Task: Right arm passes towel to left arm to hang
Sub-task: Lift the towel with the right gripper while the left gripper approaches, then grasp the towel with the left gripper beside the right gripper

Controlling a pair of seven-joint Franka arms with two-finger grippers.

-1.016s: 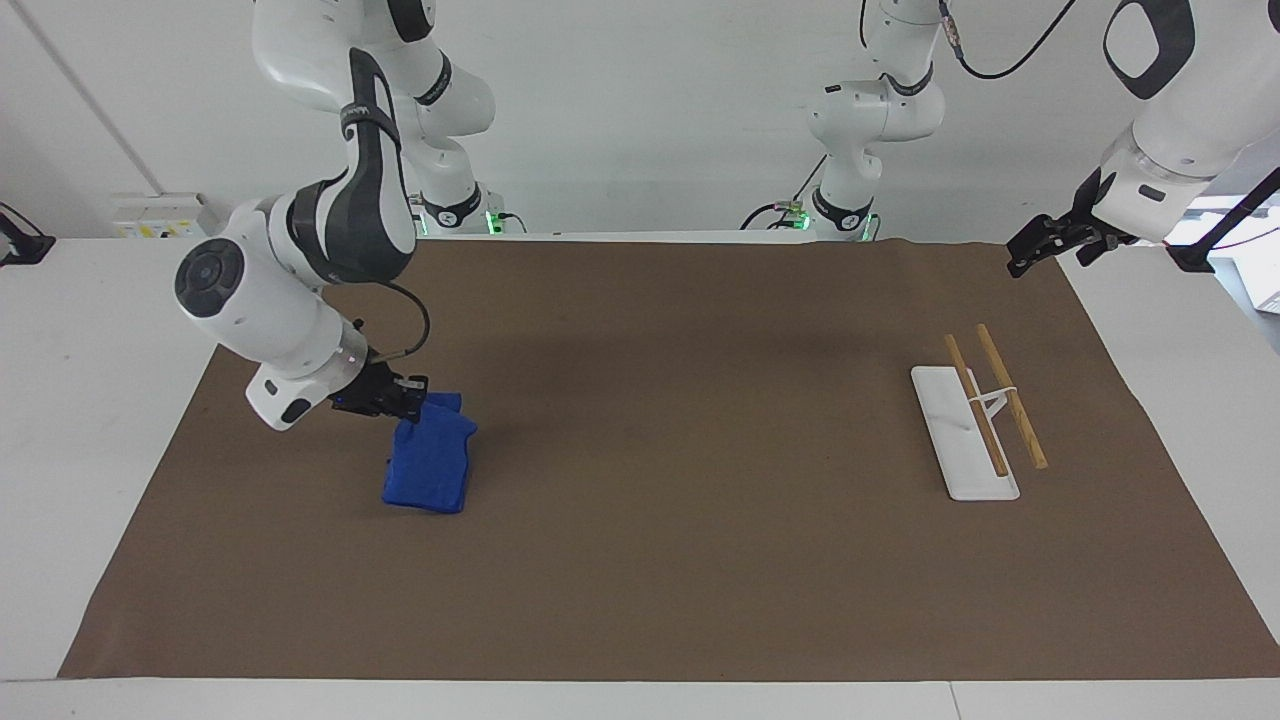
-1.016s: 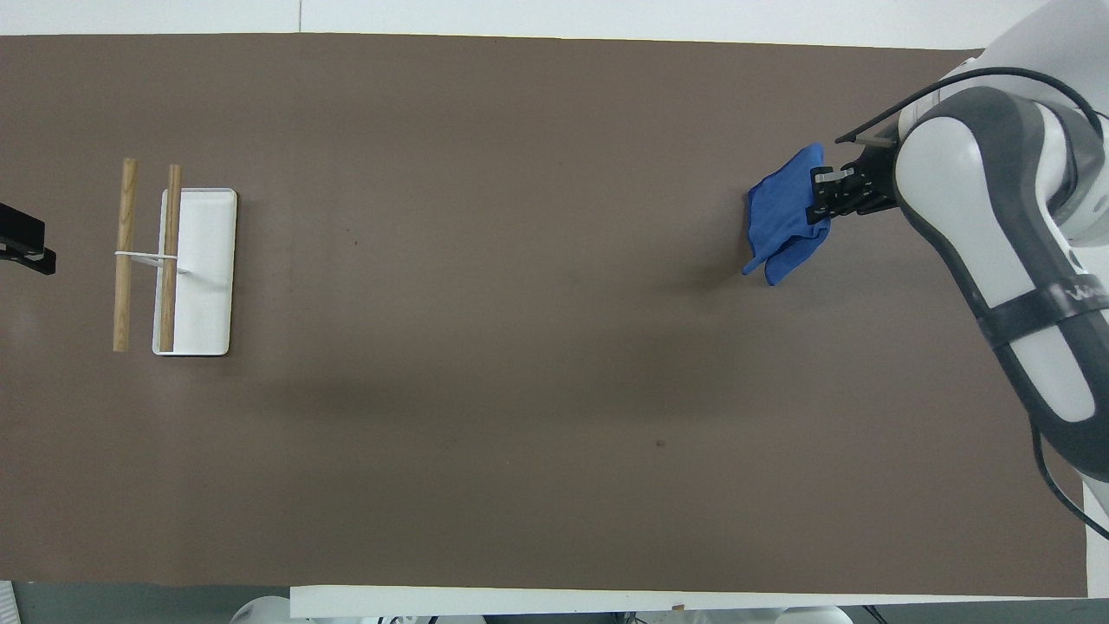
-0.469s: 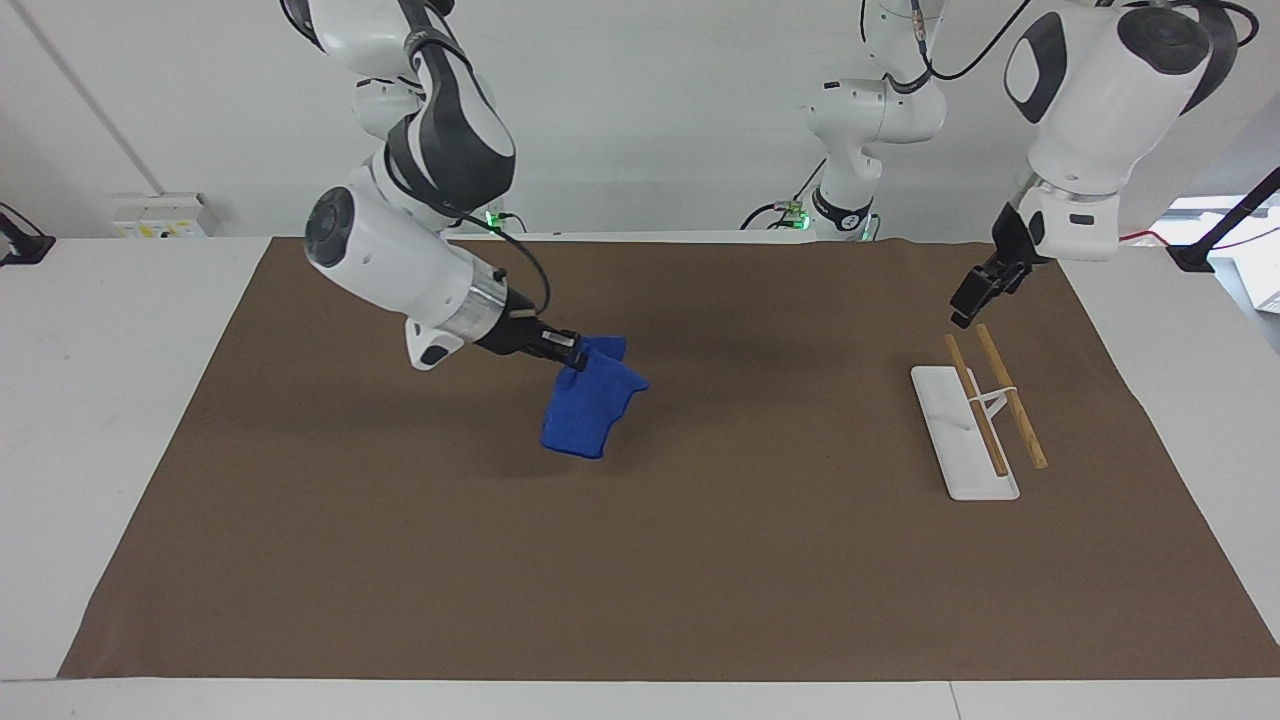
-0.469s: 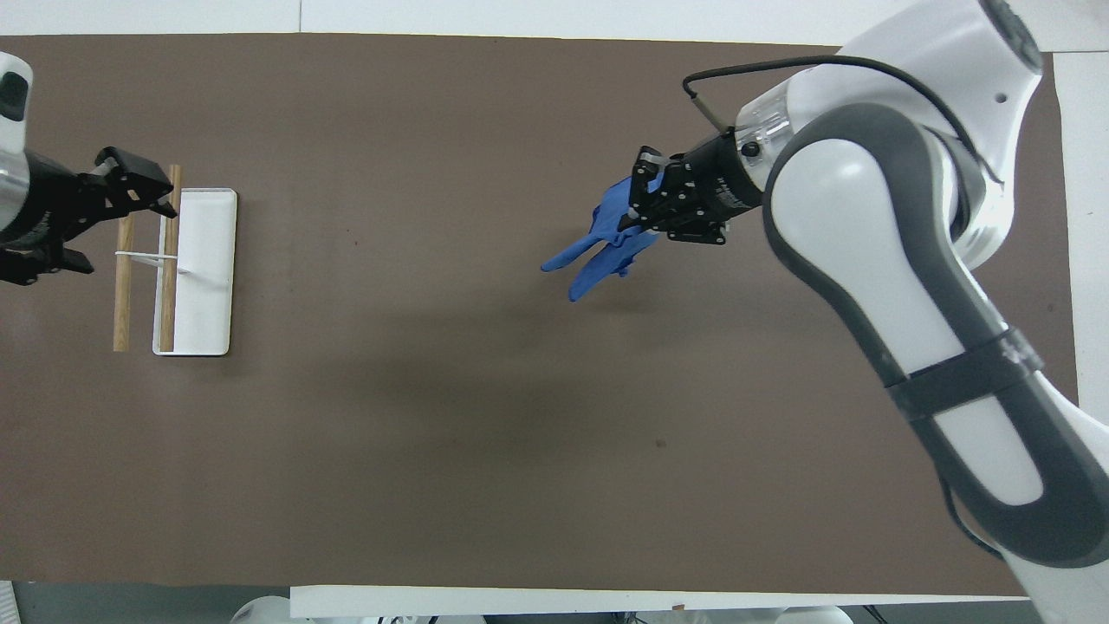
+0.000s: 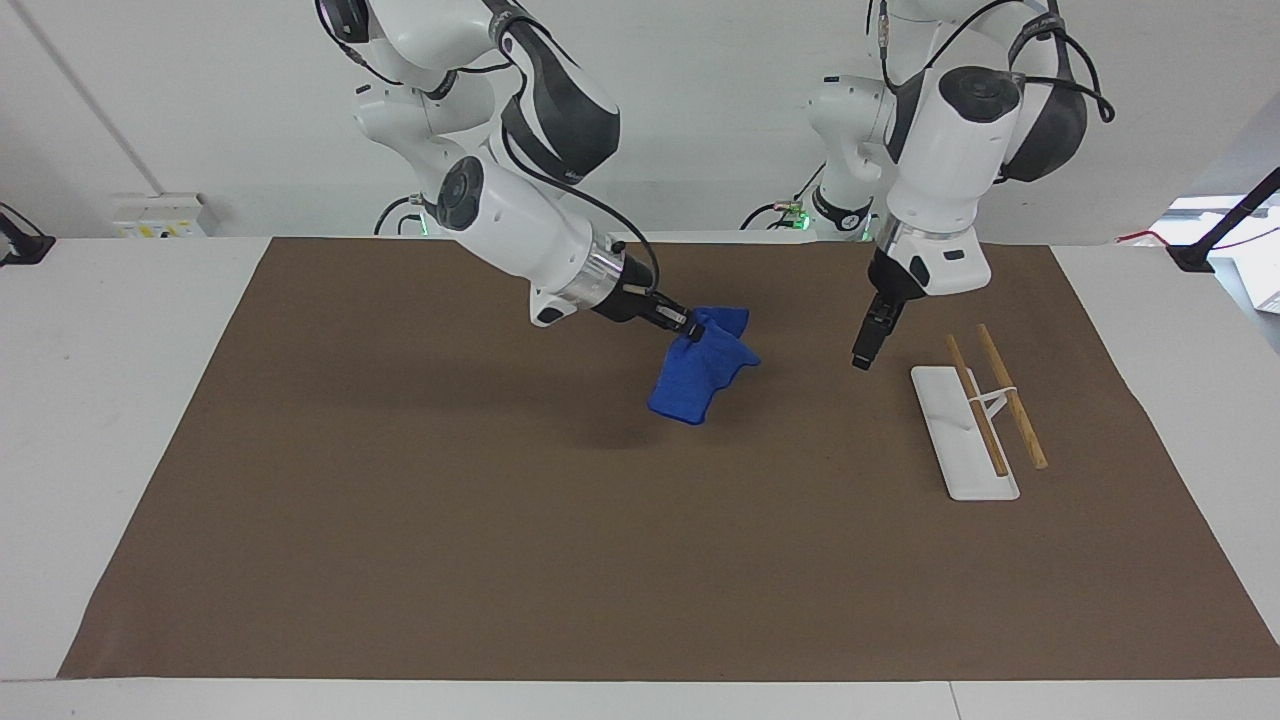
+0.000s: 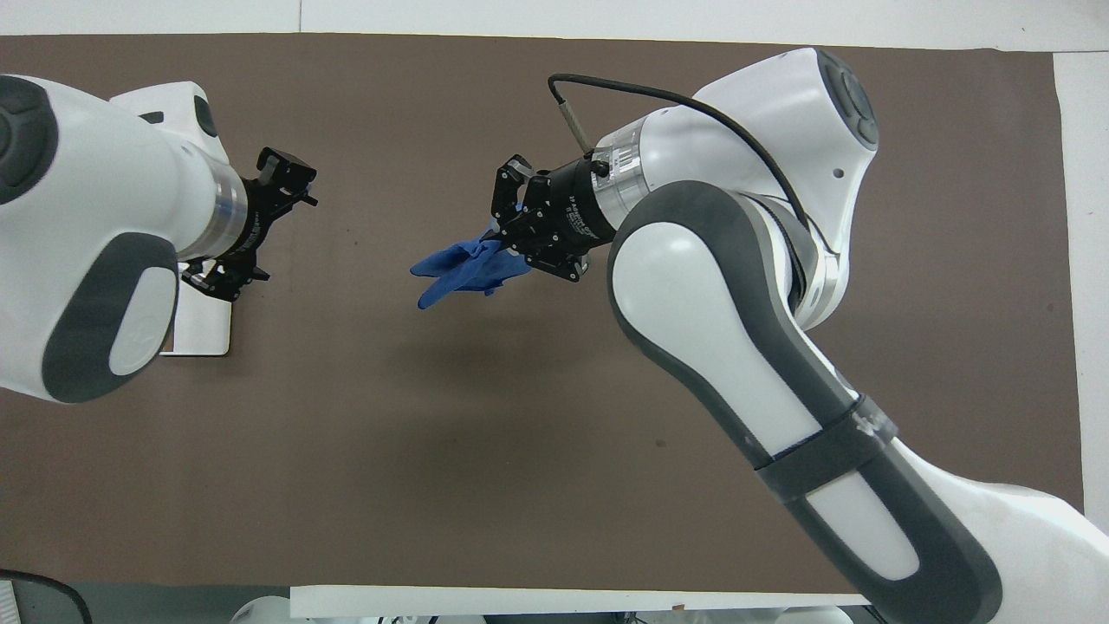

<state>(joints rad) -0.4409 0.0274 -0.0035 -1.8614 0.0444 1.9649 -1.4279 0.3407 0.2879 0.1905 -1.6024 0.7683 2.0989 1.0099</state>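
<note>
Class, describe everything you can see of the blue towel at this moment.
The towel is a small royal-blue cloth, soft-looking and crumpled into folds rather than spread flat. It hangs in the air over the middle of the brown mat, touching nothing below. The right gripper is shut on its upper edge, so the rest droops down. The left gripper is apart from it, toward the rack, with its fingers open.
</note>
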